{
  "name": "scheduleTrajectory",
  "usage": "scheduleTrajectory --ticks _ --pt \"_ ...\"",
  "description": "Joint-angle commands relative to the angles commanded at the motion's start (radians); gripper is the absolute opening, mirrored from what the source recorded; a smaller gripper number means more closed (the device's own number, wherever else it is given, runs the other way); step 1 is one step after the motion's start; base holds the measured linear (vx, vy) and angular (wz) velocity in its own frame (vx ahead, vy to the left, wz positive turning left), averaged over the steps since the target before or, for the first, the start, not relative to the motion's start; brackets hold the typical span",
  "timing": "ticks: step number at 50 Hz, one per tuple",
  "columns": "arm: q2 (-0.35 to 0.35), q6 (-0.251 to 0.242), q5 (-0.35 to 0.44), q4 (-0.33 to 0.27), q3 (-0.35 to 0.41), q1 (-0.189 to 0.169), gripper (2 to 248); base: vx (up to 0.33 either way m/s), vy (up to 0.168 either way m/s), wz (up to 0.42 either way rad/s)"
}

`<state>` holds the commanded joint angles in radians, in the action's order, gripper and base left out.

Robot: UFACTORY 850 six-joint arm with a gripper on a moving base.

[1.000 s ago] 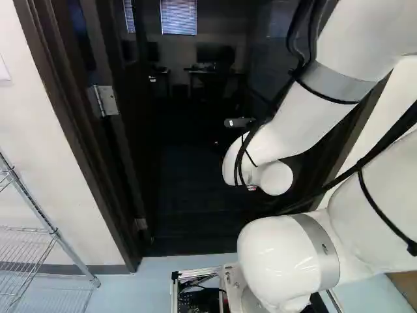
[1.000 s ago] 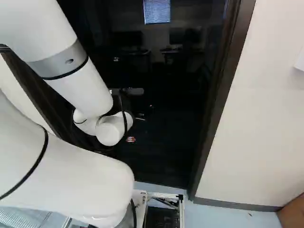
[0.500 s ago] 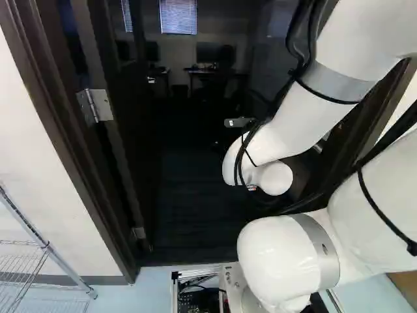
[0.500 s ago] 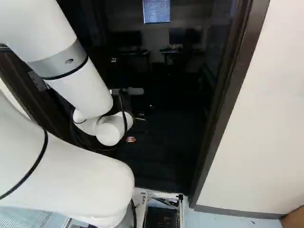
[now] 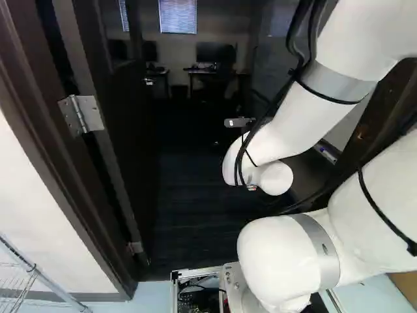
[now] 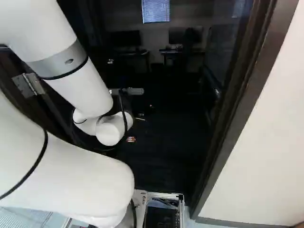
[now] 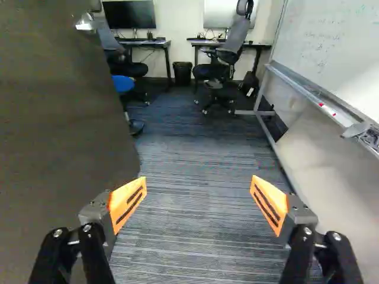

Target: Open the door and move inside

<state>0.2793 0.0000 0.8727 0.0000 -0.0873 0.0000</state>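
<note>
1. Logged base frame (image 6: 179,209) at near, low before doorway, over pale floor (image 5: 150,293). Marked wire rack (image 5: 55,285) at near left, by white wall (image 5: 39,215).
2. Traced dark door frame (image 6: 247,104) along both sides of doorway.
3. Found door (image 7: 59,118) ajar at left, swung inward, with metal hinges (image 5: 81,114) on left jamb. Noted shiny handle (image 7: 86,22) on door, at far side. Judged doorway passable to sight, room visible through it.
4. Observed arm (image 5: 293,124) reaching forward into doorway.
5. Recorded gripper (image 6: 139,118) as released, with fingers spread wide and orange pads (image 7: 127,201) facing each other. Placed door close beside left finger; cannot tell whether touching.
6. Saw striped dark carpet (image 7: 189,160) ahead of and between fingers.
7. Sighted whiteboard (image 7: 337,47) at right, carrying writing, with tray (image 7: 314,97) and markers below.
8. Noted blue stool (image 7: 122,84) farther in, near door edge.
9. Listed at far: office chair (image 7: 228,59), bin (image 7: 182,73) between two desks (image 7: 155,44), monitor (image 7: 130,15) on left desk, blinds (image 5: 178,16) beyond.
</note>
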Motion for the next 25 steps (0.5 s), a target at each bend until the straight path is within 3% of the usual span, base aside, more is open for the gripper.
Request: scheduleTrajectory --ticks 25 --pt "0.000 0.000 0.000 0.000 0.000 0.000 247 0.220 0.006 -0.012"
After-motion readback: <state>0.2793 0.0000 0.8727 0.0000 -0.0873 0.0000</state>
